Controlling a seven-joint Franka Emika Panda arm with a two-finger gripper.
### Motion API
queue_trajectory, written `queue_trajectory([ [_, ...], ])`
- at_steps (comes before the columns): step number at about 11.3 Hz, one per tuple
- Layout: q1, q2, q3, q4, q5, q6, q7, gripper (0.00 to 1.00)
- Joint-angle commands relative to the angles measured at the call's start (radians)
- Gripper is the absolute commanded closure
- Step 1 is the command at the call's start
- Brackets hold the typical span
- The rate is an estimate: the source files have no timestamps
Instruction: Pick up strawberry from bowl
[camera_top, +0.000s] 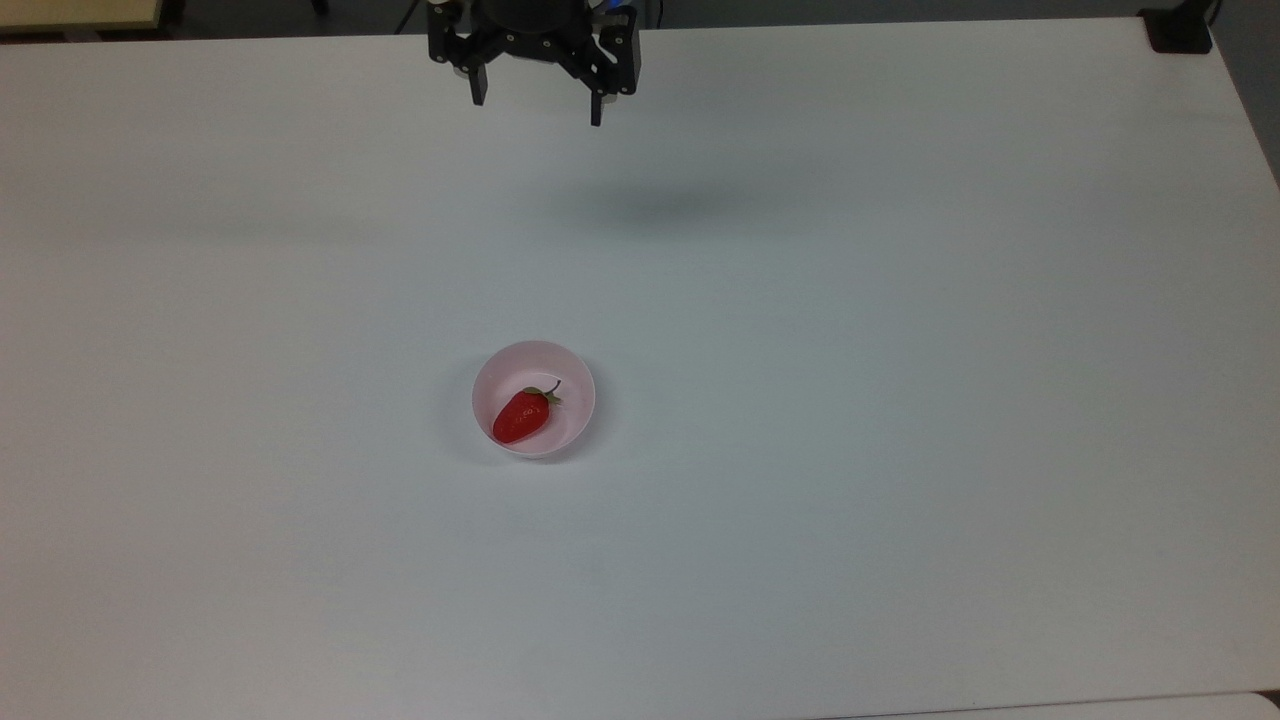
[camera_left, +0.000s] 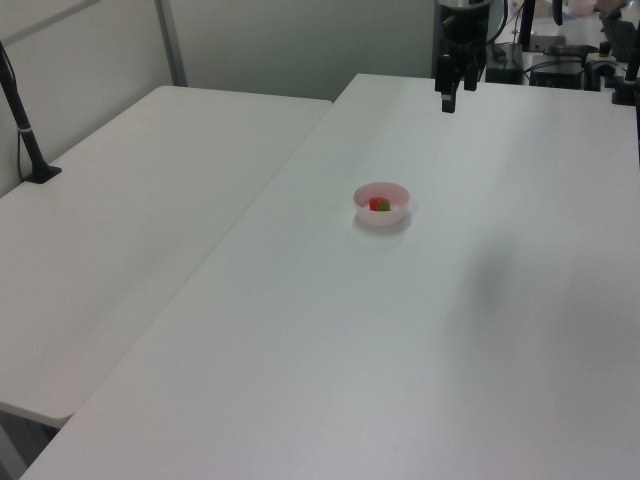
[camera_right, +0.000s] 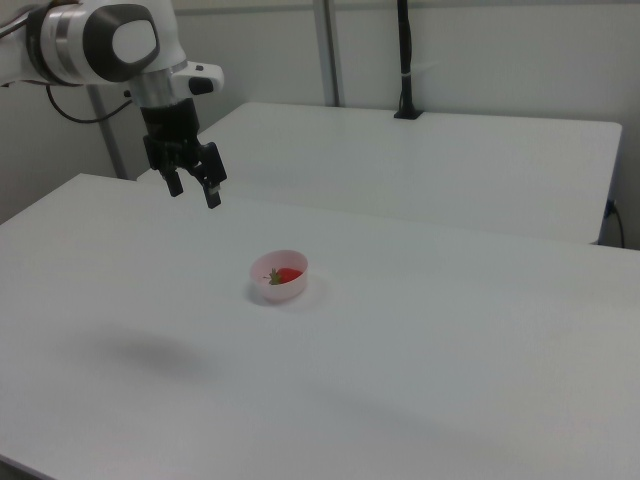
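Observation:
A glossy red strawberry (camera_top: 521, 417) with a green cap and dark stem lies inside the pale pink bowl (camera_top: 575, 385), its tip toward the top view's lower left. The bowl (camera_left: 393, 193) with the strawberry (camera_left: 379, 204) stands mid-table; the right view shows the bowl (camera_right: 264, 267) and strawberry (camera_right: 289, 275) too. My black gripper (camera_top: 536, 111) hangs open and empty high above the table's far edge, well away from the bowl. It appears as the gripper (camera_left: 452, 95) in the left view and the gripper (camera_right: 193, 192) in the right view.
The white table (camera_top: 900, 350) spreads wide around the bowl. A second white table (camera_left: 130, 200) adjoins it at the left view's left, with a black post (camera_left: 25, 130) clamped on it. Equipment and cables (camera_left: 570, 60) sit behind the arm.

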Motion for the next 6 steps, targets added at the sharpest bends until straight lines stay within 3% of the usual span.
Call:
queue_trajectory([
  [1, -0.01, -0.001, -0.006, -0.009, 0.014, 0.012, -0.006, 0.0],
  [6, -0.023, 0.142, -0.006, 0.028, 0.014, 0.188, 0.207, 0.0],
])
